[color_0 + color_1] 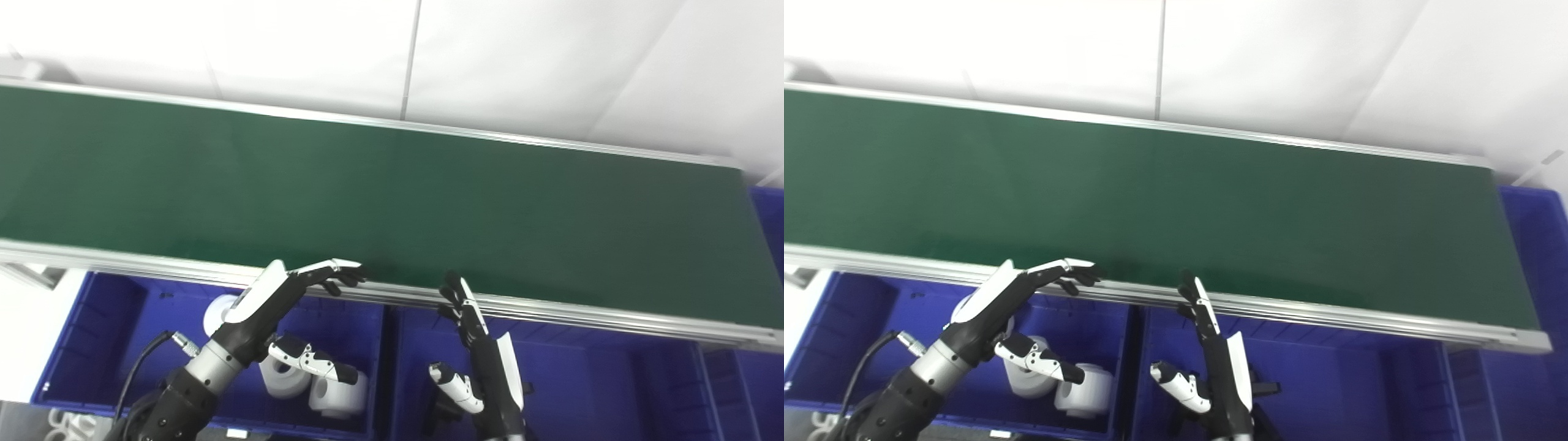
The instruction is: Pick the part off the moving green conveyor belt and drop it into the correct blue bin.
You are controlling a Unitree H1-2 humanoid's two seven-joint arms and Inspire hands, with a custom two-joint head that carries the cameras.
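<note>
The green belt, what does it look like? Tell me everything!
The green belt is a long, flat, dark green strip, looking matte and smooth, framed by silvery metal rails. It slants across the picture. No part lies on it. Blue bins sit below its near rail. The left hand reaches its fingertips to that rail.

The green conveyor belt (pixel 380 202) runs off the left edge of the frame, so its start is unseen. At lower left, the left hand (pixel 278 306) and its arm cover part of the white cylindrical parts (pixel 288 376) in the left blue bin (pixel 92 343); their count is unclear. At lower centre, dark objects (pixel 1265 389) behind the right hand (pixel 1213 361) are too hidden to identify. A far-right blue bin (pixel 1540 226) is cropped.
</note>
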